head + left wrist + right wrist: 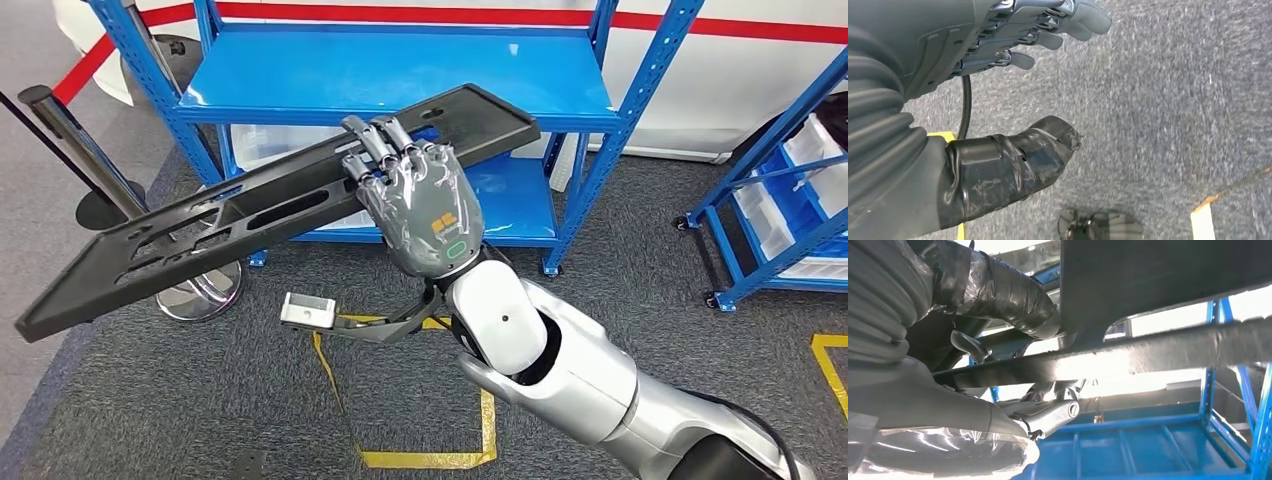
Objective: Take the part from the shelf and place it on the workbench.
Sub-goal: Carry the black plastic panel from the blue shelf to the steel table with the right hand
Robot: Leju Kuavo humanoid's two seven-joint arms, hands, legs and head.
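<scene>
A long black plastic panel with slots hangs in the air in front of the blue shelf, its left end lower than its right end. My right hand grips its near edge right of the middle, fingers curled over the top. From the right wrist view the same panel is seen from beneath, with the thumb pressed under it. My left hand hangs over the grey carpet, fingers apart and holding nothing.
The blue shelf's top board is bare and glossy. A second blue rack with white bins stands at the right. A metal post on a round base stands at the left below the panel. Yellow tape marks the carpet.
</scene>
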